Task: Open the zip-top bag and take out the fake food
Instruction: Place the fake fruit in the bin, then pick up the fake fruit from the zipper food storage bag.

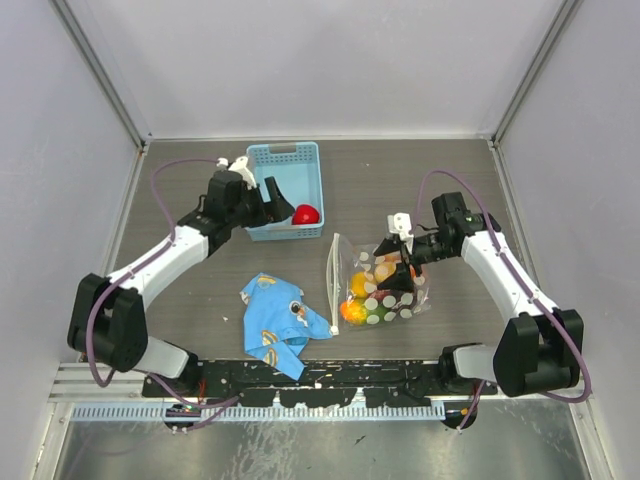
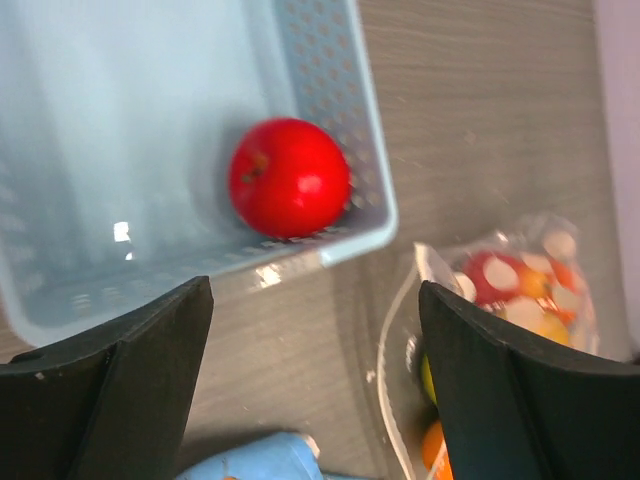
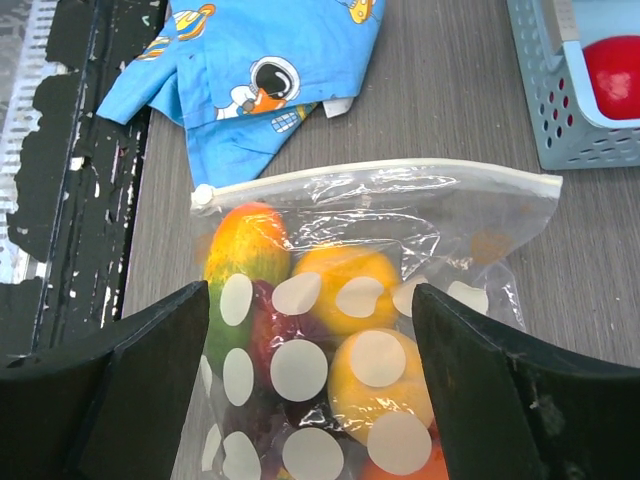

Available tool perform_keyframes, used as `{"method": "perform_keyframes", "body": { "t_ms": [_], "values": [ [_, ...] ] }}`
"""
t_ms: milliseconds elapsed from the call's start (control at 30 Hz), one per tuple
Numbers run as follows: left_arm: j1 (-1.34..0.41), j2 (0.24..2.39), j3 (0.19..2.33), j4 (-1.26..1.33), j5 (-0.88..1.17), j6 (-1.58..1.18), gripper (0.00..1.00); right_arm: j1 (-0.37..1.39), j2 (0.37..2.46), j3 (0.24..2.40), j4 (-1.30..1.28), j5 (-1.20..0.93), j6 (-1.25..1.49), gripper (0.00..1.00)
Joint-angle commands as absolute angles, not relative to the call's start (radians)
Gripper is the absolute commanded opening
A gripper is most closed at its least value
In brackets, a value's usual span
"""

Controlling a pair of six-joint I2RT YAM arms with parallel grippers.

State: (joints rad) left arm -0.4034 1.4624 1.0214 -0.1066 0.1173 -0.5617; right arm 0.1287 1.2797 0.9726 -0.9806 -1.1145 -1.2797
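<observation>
The zip-top bag lies flat on the table, its white zip strip facing the cloth. Inside it I see several fake food pieces: an orange-green one, an orange one, a yellow one and a dark purple one. One red fake fruit lies in the blue basket; it also shows in the left wrist view. My right gripper is open, hovering over the bag with a finger on each side. My left gripper is open and empty above the basket's near corner.
A light blue slotted basket stands at the back centre-left. A blue cartoon-print cloth lies crumpled left of the bag, near the front rail. Grey walls enclose the table on three sides.
</observation>
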Motion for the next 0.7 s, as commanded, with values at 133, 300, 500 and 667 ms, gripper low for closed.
{"method": "perform_keyframes", "body": {
  "t_ms": [133,300,500,667],
  "values": [
    [-0.478,1.279,0.809,0.153,0.398,-0.565,0.76,0.126,1.261,0.946,-1.162,-1.201,-1.657,0.87],
    [-0.567,1.161,0.677,0.254,0.395,-0.477,0.71,0.138,1.265,0.939,-1.201,-1.169,-1.735,0.86],
    [-0.684,1.120,0.540,0.394,0.387,-0.274,0.63,0.156,1.264,0.923,-1.175,-1.106,-1.737,0.85],
    [-0.778,1.157,0.461,0.480,0.419,-0.042,0.63,0.183,1.274,0.939,-1.141,-1.063,-1.680,0.82]
  ]
}}
